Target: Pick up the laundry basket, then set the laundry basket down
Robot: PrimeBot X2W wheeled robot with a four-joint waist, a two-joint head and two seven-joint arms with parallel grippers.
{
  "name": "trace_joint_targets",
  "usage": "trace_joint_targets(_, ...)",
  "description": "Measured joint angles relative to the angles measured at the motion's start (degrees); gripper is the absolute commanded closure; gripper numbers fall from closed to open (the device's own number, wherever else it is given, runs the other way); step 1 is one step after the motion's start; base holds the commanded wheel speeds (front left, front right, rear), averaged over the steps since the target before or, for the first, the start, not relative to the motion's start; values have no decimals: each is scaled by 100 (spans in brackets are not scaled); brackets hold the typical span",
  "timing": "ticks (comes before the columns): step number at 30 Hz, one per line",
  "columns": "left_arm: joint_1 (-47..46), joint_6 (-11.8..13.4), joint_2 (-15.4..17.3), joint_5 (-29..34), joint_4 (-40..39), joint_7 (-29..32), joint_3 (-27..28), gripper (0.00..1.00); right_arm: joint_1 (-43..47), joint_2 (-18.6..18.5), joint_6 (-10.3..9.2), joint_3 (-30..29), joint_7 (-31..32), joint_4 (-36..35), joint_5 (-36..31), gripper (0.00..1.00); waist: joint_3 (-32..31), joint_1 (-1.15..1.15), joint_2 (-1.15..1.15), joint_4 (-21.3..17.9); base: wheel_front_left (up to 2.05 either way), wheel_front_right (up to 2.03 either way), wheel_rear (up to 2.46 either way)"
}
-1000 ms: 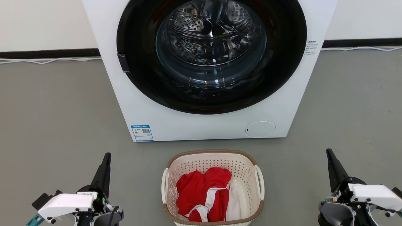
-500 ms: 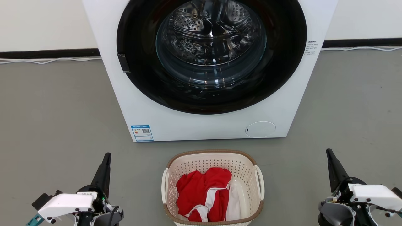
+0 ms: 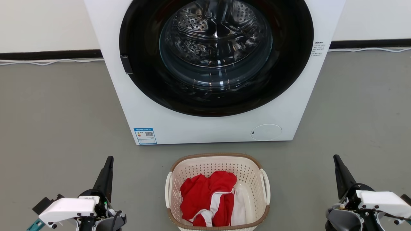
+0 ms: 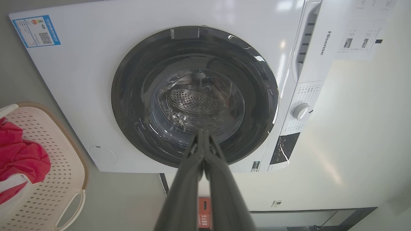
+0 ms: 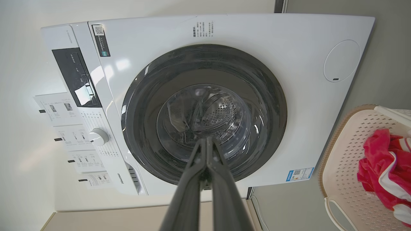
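Laundry basket [image 3: 218, 167] sat between left gripper [image 3: 110, 160] and right gripper [image 3: 336, 158], one handle toward each, probably for a two-sided lift; both had fingers pressed together, holding nothing.

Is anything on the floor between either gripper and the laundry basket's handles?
Nothing visible does. Bare grey floor separates the left gripper from the laundry basket at its left handle, and the right gripper from its right handle. The washing machine stands behind the basket, off both paths.
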Motion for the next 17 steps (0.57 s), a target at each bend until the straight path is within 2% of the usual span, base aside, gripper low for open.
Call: trace_joint_targets(17, 0, 0, 0, 0, 0, 0, 0, 100, 0, 1, 1, 0, 0, 0, 0, 100, 0, 0, 0, 0, 0, 0, 0)
